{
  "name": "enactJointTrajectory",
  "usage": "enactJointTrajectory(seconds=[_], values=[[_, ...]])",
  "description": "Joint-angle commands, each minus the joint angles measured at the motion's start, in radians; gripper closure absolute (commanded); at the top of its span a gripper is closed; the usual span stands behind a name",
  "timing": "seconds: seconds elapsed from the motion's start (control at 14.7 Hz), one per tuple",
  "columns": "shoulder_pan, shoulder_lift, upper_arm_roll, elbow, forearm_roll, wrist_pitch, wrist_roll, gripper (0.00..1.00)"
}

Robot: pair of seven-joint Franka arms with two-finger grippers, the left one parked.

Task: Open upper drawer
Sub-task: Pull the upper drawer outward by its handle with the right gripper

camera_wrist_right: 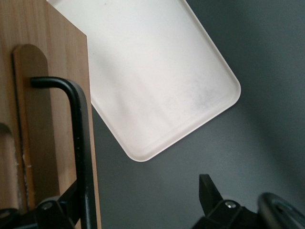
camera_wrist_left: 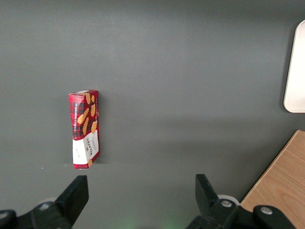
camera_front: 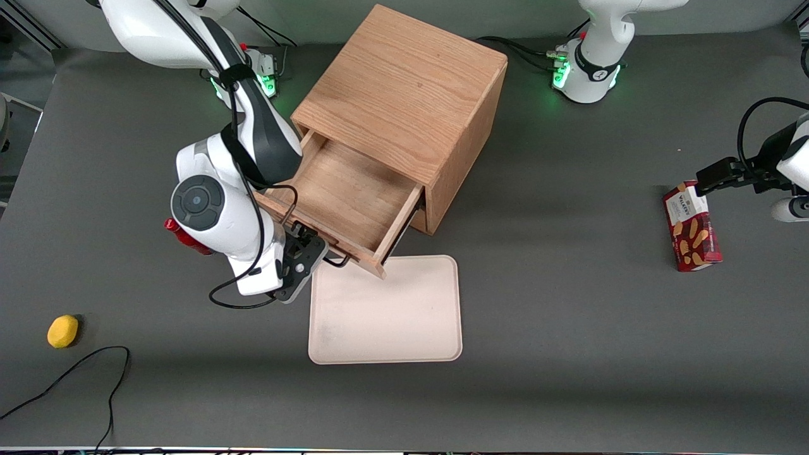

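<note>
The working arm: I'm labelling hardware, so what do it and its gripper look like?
The working arm has glossy white shells, dark grey joint sections, a round grey cap and black cables looped alongside. Its gripper, at the upper drawer, is black on a white body.

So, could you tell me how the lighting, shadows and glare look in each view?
Front view: even light, soft shadow bands across the table, green base glow. Right wrist view: pale tray nearly washed out; gripper at the upper drawer handle. Left wrist view: dim, biscuit box sharp.
</note>
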Motion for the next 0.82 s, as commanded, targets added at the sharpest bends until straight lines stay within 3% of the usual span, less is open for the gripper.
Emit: enactJointTrajectory(seconds=[0.0,0.75], values=[[-0.021,0.051,-0.001,0.09,-0.011,-0.045,-0.037,0.0],[-0.067,0.087,-0.001,0.133,-0.013,-0.045,-0.096,0.0]])
